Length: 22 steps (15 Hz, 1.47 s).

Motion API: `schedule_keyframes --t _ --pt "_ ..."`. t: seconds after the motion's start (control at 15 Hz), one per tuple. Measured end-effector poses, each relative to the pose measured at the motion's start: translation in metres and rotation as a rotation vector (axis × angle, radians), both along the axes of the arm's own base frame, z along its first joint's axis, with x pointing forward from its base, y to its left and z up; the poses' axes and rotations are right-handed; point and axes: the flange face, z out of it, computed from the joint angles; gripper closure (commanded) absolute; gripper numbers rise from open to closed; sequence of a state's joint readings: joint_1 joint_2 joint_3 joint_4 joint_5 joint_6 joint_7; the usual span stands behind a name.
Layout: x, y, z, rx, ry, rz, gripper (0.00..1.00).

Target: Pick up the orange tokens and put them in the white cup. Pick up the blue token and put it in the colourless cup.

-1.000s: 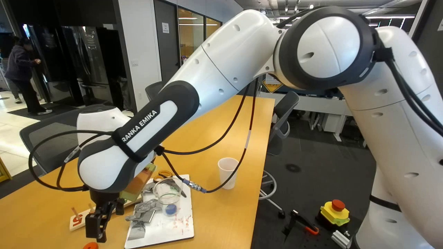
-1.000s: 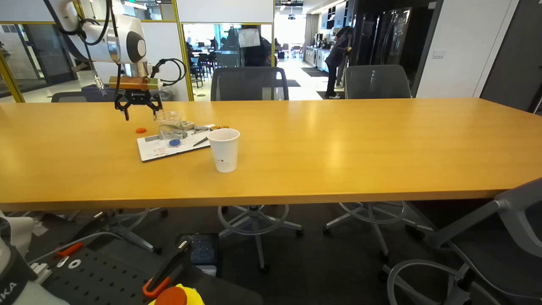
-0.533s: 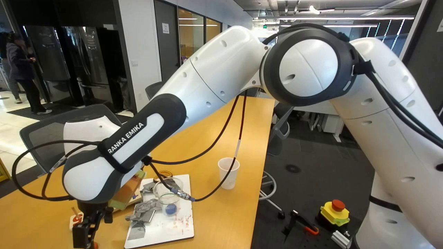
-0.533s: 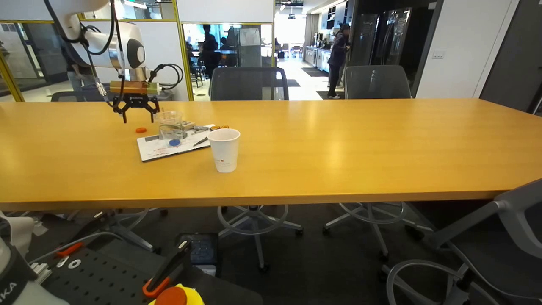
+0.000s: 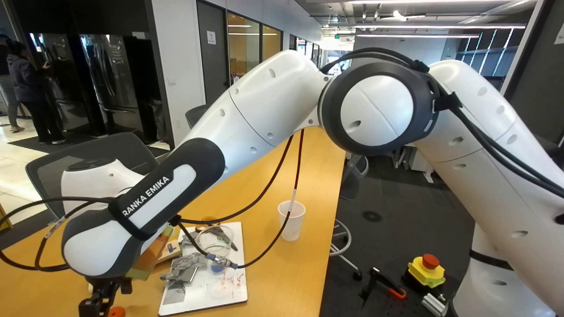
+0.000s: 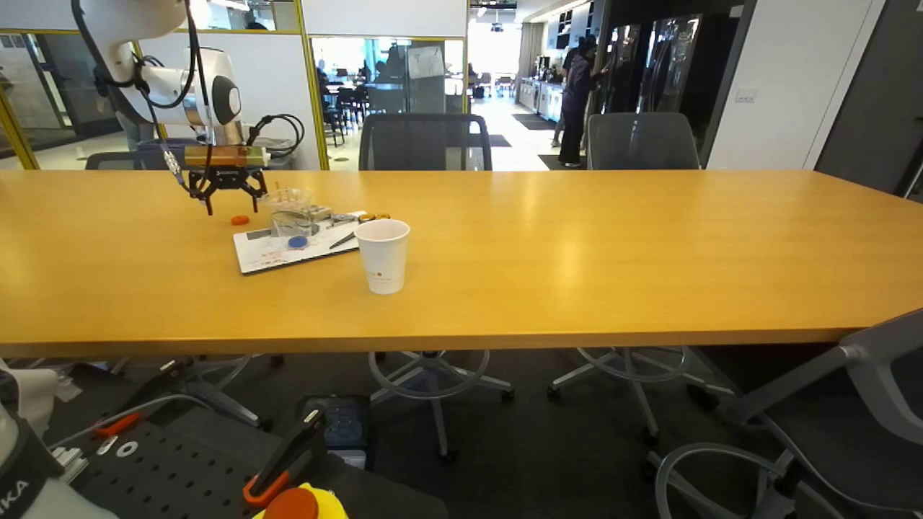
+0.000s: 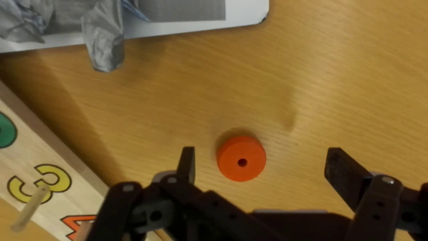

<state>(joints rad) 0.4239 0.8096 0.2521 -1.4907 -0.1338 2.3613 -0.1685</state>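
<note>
Dark fridges (image 5: pixel 108 75) stand off behind the long wooden tabletop (image 6: pixel 577 259), somebody (image 6: pixel 577 101) in dark clothes beside them, past the mesh chairs (image 6: pixel 425 144). Held out on a white arm (image 5: pixel 282 101), the claw (image 6: pixel 232 209) hangs low over the tabletop, its 2 fingers (image 7: pixel 187 164) spread wide apart. Below it lies 1 orange token (image 7: pixel 239 152), flat on the wood; seen from the wrist, it sits between the fingers and apart from both. A wooden plank (image 7: pixel 83 194) marked with a yellow 3 lies near the token. Near it too is a white board (image 6: pixel 263 258), carrying crumpled grey tape (image 5: pixel 187 266) and an upright clear cup (image 6: pixel 277 216). A blue token (image 6: pixel 297 242) shows at that cup's foot, though I cannot tell whether it is inside. Scissors (image 6: pixel 368 217) poke out at the board's edge. Well apart from the orange token, the white cup (image 6: pixel 382 259) stands upright on the tabletop, near the board but not touching it.
</note>
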Motion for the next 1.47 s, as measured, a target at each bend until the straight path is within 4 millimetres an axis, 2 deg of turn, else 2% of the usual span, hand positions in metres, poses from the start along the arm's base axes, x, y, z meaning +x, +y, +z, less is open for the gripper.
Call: schedule_keyframes --t 0.6,1.13,1.2,1.27,1.47 --pt "0.007 0.009 -0.014 -0.048 -0.020 0.027 0.00" --pt "0.013 0.011 -0.018 -0.063 -0.012 0.022 0.00" --pt "0.014 0.010 -0.018 -0.065 -0.010 0.021 0.08" --pt "0.014 0.010 -0.018 -0.068 -0.007 0.020 0.25" --pt "0.016 0.010 -0.018 -0.073 0.000 0.018 0.49"
